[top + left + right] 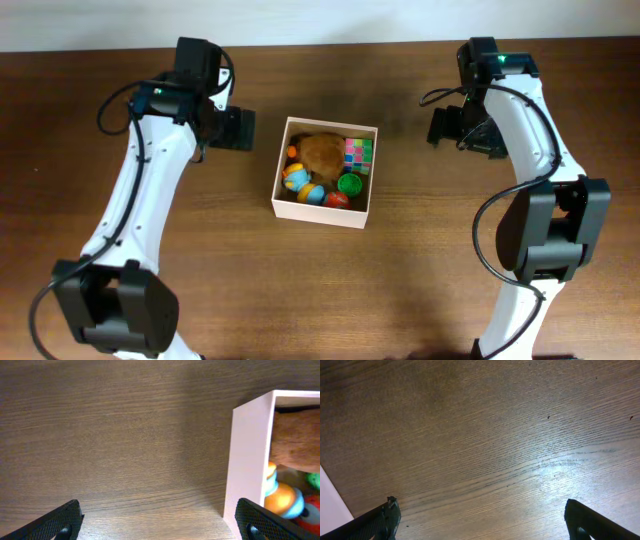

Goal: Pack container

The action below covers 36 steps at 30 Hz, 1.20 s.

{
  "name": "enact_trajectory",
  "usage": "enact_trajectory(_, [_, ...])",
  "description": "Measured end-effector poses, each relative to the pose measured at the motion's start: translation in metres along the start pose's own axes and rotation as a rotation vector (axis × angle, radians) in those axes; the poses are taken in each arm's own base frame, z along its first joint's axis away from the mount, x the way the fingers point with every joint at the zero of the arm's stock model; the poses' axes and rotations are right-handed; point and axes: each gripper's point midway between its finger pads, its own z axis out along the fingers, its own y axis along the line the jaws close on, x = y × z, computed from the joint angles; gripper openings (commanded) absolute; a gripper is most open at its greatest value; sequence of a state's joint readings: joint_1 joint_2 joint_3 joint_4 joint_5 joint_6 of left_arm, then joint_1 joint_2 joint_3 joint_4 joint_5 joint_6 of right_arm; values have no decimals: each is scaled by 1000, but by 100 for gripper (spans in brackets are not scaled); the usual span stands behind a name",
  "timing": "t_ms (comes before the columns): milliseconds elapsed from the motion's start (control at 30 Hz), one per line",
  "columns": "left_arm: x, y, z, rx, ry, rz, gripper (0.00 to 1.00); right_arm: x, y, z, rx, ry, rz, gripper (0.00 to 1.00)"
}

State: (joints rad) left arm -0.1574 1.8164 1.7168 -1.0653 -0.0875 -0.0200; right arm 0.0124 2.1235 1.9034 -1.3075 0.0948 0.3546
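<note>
Left gripper (159,526) and right gripper (485,524), jaws wide apart, nothing between them.

Prob. a robotics lab or test bench: white-and-black left arm (140,190) and right arm (535,130) rise from the near edge of a dark wood-grain worktop (400,290), w/ a container (320,214) of small toys (322,188) between them; pale strip (320,15) behind, maybe wall.

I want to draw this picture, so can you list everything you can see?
container: one, cream-white, middle of table
plush toy: one, brown, inside, at the back
puzzle cube: one, multicoloured, inside, beside plush toy
stacked toy: one, orange and blue, inside, left-arm side
round toy: one, green, inside, near cube
small toy: one, red, inside, front
table: one, dark brown wood
left gripper: one, black, open, beside container
right gripper: one, black, open, over table
</note>
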Motion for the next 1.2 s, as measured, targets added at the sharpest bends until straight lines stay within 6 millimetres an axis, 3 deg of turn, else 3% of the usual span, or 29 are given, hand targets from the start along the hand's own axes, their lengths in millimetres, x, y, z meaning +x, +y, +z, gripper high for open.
enact_trajectory(900, [0,3,6,-22,11,1,99,0,0,0,0,0,0,99])
enact_trajectory(1067, [-30,4,-5,-23,-128,-12,99,0,0,0,0,0,0,99])
enact_trajectory(1167, [-59,6,-32,-19,-281,-28,99,0,0,0,0,0,-1,99])
enact_trajectory(1200, [-71,8,-53,-18,-365,-37,99,0,0,0,0,0,-1,99])
